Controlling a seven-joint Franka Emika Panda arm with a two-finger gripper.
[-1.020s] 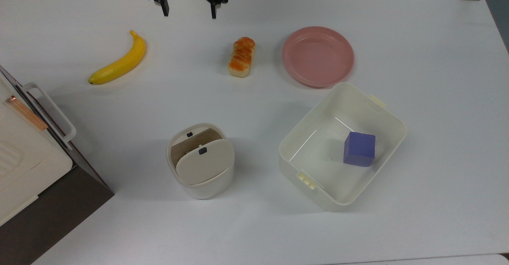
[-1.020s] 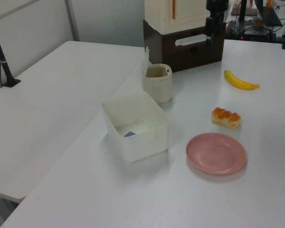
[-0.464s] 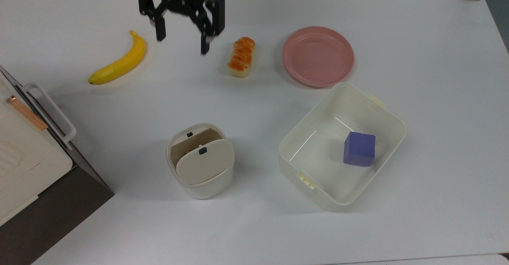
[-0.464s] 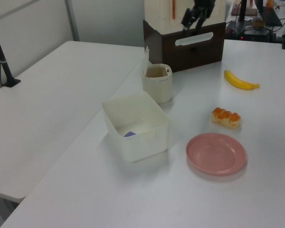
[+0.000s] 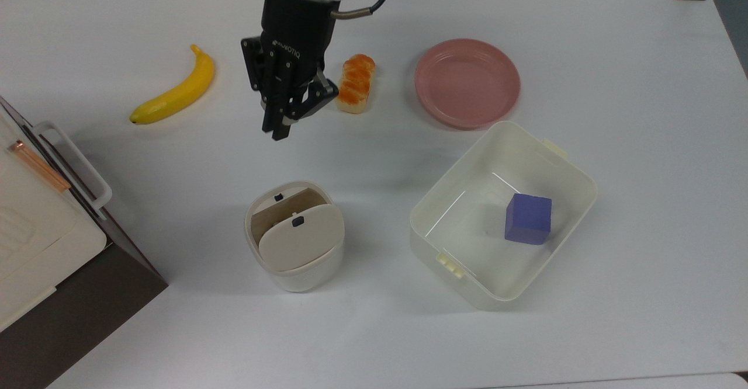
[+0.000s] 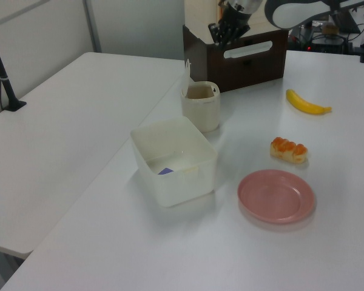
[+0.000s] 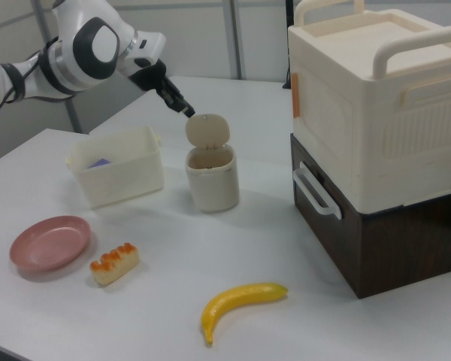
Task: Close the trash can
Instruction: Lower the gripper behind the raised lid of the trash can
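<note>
Top view: banana, bread and pink plate ranged along the desk behind. Gripper above bare desk between banana and bread, jaws together. Trash can upright beside white tub, lid raised, opening facing up.

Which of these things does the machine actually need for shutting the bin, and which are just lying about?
Needed:
trash can
lid, standing open
claw

Lying about:
banana
bread
pink plate
white tub
blue block
</note>
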